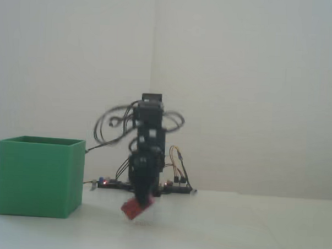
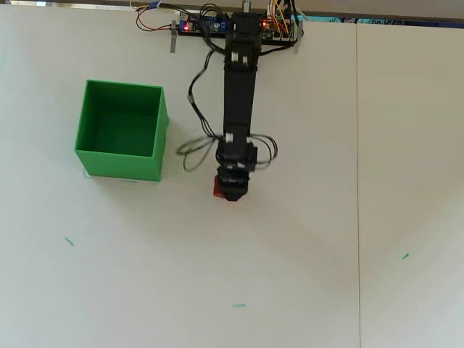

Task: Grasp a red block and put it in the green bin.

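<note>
The red block (image 1: 132, 208) hangs tilted just above the table, held at the tip of my gripper (image 1: 143, 203). From overhead only a sliver of the red block (image 2: 217, 188) shows at the left of the black gripper (image 2: 232, 193), which is shut on it. The green bin (image 1: 39, 176) stands on the table left of the arm, open at the top; overhead, the green bin (image 2: 122, 130) lies up and left of the gripper, a short gap apart.
The arm's base with its circuit board and wires (image 2: 217, 25) sits at the table's far edge. Loose cables (image 2: 192, 145) loop beside the forearm. A seam (image 2: 357, 181) runs down the table on the right.
</note>
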You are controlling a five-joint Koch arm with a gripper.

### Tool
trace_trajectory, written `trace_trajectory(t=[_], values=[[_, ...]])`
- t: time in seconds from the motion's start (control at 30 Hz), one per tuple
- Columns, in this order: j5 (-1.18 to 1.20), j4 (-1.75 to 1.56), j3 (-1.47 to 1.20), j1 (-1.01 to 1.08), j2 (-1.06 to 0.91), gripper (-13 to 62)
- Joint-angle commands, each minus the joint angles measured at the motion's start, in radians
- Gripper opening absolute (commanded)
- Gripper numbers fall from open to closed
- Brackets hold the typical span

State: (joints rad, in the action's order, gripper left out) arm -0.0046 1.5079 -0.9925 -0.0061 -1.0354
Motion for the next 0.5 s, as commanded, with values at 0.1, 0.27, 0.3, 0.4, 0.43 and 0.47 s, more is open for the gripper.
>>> trace_trajectory(t=[0.1,0.27,0.3,0.4,0.43,0.47], values=[[-0.005,0.095,0.083,0.018,-0.265,3.8],[-0.009,0.137,0.083,0.057,-0.391,3.8],[-0.009,0.137,0.083,0.066,-0.397,3.8],[-0.023,0.137,0.173,0.196,-0.425,3.8],[-0.029,0.137,0.196,0.23,-0.425,3.8],[-0.04,0.137,0.212,0.259,-0.425,3.8]])
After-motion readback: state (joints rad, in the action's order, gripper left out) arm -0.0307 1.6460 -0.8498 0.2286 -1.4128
